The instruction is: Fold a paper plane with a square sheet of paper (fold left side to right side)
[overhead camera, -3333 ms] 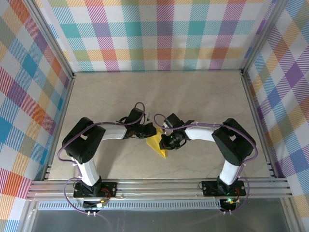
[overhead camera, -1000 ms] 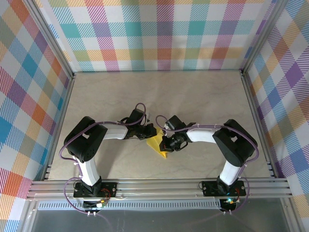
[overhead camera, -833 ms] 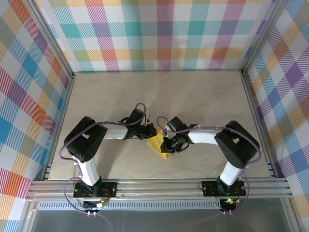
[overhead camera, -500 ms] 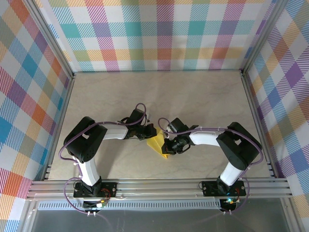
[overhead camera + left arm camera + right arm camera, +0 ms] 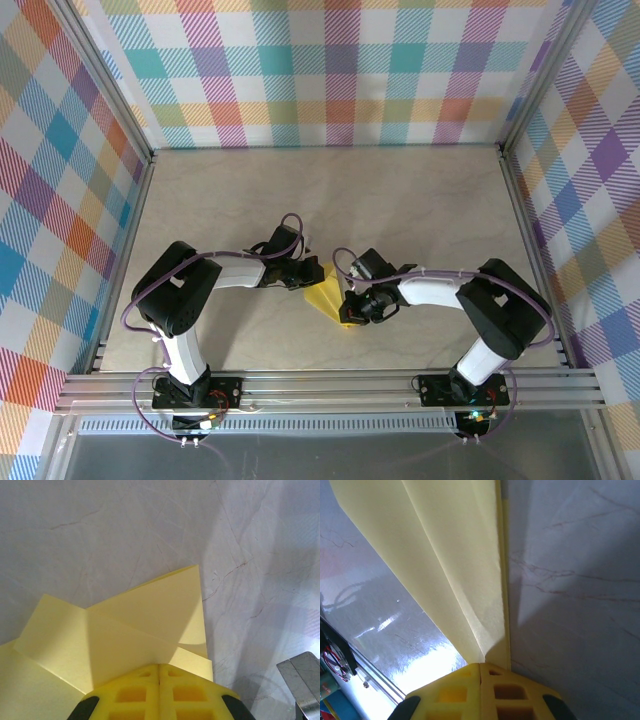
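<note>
**Both tools closed tight at the folded yellow sheet**

The left tool (image 5: 159, 666) has its yellow fingers drawn together with no gap, their tips set on the near edge of the square sheet of paper (image 5: 150, 612). Whether they pinch a layer or only press it flat cannot be told. Just ahead of those tips a folded flap lies over a lower layer, and the flap's corner points away from the tool. Judging by this, the left tool serves as an anchor, so the sheet does not slide.

The right tool (image 5: 480, 666) is likewise closed. Its tips meet the end of a long crease that runs straight away from them, with one layer lifting a little to their left. This looks like the pressing of a fold line, with the plane far from finished.

Seen from above, the sheet lies between the two tools, touched by both. Around them the bench (image 5: 400, 200) is bare marbled surface. The checked walls (image 5: 320, 70) and the metal frame (image 5: 330, 385) stand well apart. The two wrists sit close together, which is the main risk of crowding.
</note>
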Tool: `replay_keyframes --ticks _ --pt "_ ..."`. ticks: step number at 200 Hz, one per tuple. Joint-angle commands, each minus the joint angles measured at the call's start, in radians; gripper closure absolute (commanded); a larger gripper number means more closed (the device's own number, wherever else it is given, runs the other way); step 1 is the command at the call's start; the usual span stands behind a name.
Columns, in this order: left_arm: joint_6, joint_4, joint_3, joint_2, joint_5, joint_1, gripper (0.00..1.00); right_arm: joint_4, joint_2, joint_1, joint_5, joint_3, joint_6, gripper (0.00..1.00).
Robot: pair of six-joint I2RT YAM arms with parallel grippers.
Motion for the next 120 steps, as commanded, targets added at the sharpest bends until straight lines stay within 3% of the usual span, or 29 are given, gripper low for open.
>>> replay_keyframes --ticks 1,120 --pt "0.029 -0.102 -0.005 0.013 -0.094 0.011 1.00 -0.148 -0.001 0.013 0.015 -0.055 0.025 1.00" --pt "0.035 -0.089 0.022 -0.006 -0.044 0.011 1.00 -0.155 -0.076 0.013 -0.013 -0.052 0.031 1.00"
